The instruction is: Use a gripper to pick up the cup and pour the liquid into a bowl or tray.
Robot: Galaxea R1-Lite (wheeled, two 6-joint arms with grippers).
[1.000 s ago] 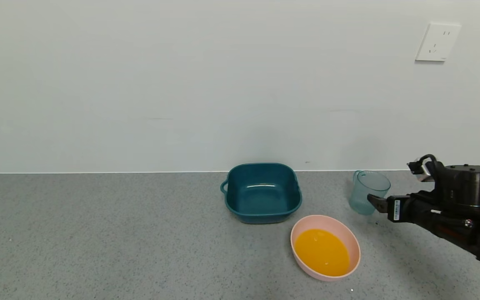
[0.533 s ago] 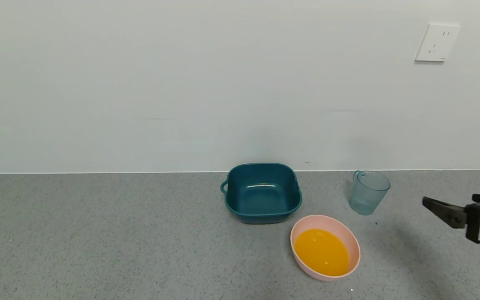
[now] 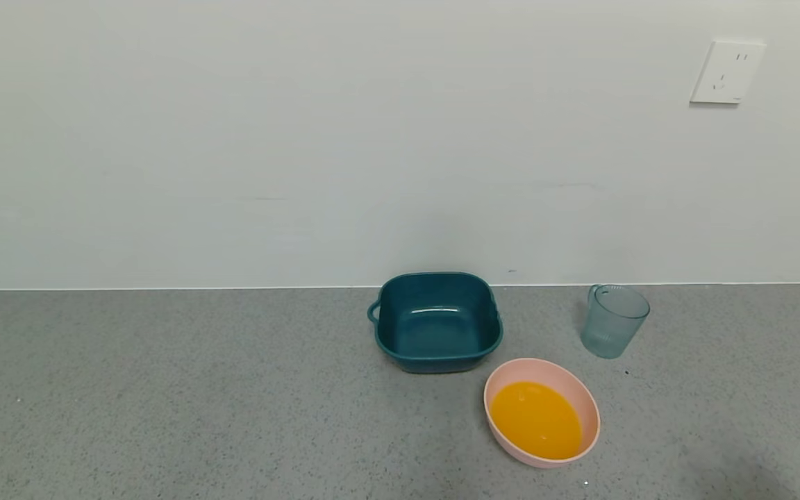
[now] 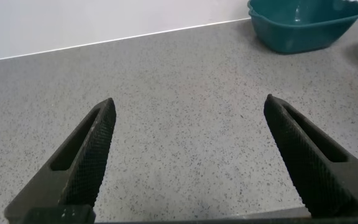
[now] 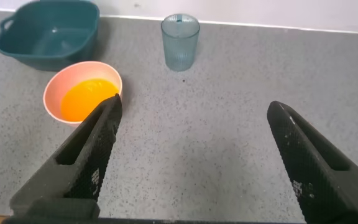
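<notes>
The translucent blue-grey cup (image 3: 612, 321) stands upright and looks empty on the grey counter near the wall; it also shows in the right wrist view (image 5: 180, 42). The pale pink bowl (image 3: 504, 378) sits in front of it to the left and holds the orange liquid (image 3: 537, 419); both show in the right wrist view, the bowl (image 5: 51, 93) and the liquid (image 5: 87, 98). My right gripper (image 5: 194, 106) is open and empty, well back from the cup, out of the head view. My left gripper (image 4: 188, 102) is open and empty over bare counter.
A dark teal square tub (image 3: 436, 319) with a handle stands empty left of the cup, near the wall; it also shows in the left wrist view (image 4: 303, 25) and the right wrist view (image 5: 48, 32). A white wall socket (image 3: 726, 71) is at upper right.
My right gripper has drawn back from beside the cup toward the right and has left the head view. The cup stays upright on the counter.
</notes>
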